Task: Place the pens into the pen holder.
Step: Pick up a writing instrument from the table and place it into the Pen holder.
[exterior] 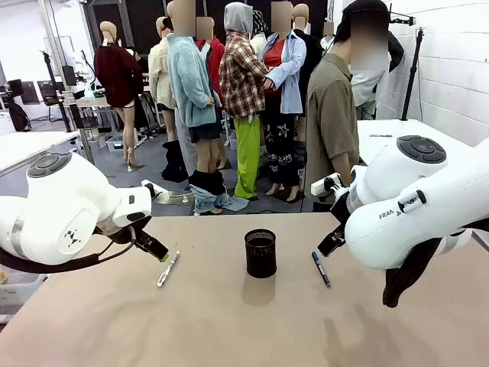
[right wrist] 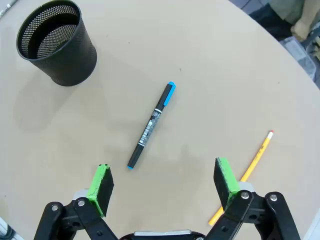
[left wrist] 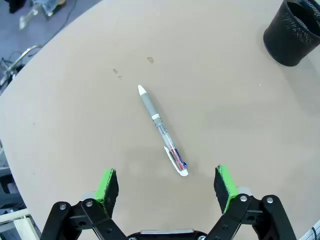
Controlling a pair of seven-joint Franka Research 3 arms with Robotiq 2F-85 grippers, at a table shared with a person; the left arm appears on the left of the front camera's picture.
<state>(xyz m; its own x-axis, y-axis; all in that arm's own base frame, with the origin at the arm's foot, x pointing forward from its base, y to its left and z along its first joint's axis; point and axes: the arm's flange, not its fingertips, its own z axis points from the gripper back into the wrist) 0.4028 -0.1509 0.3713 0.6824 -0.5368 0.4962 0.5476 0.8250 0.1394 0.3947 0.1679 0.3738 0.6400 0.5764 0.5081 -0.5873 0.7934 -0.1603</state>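
The black mesh pen holder [exterior: 260, 253] stands empty at the table's middle. A white-grey pen [exterior: 167, 269] lies left of it on the table, and a dark pen with a blue end [exterior: 321, 269] lies to its right. My left gripper [left wrist: 167, 185] hovers open just above the white-grey pen [left wrist: 161, 131], with the holder [left wrist: 292, 32] farther off. Over the dark pen [right wrist: 151, 125] my right gripper [right wrist: 163, 181] hangs open, nothing between its fingers. An orange pencil [right wrist: 245, 175] lies beside its right finger, and the holder [right wrist: 56, 42] is at the upper left.
A person in an olive shirt [exterior: 330, 122] stands at the far right side of the table, turned away. The tan tabletop [exterior: 229, 321] has free room in front of the holder. A white table [exterior: 397, 134] sits behind at the right.
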